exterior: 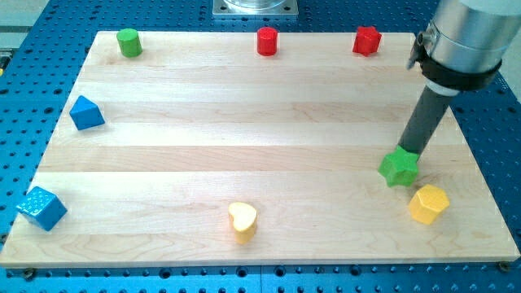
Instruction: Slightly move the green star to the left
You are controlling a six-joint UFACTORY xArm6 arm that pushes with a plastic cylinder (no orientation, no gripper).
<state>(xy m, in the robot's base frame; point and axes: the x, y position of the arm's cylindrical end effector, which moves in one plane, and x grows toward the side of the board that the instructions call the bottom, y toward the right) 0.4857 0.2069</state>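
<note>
Nearest: yellow heart-shaped block [242,220], bottom centre. Green star-shaped block [399,168], wooden board's [244,130] right side, above yellow hexagonal block [428,203]. My tip [406,151]: bare rod, touching star's upper-right. Step: contact made; next, short leftward push.

On the wooden board [244,114] lie eight blocks: two green, a cylinder [129,41] and a star [399,168]; two red, a cylinder [267,41] and a star [367,40]; two blue, a triangular block [85,112] and a cube [41,207]; two yellow, a heart [242,220] and a hexagon [428,203].

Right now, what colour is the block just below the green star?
Yellow. The yellow block shows clearly in the camera view, near the green star at my tip.
</note>
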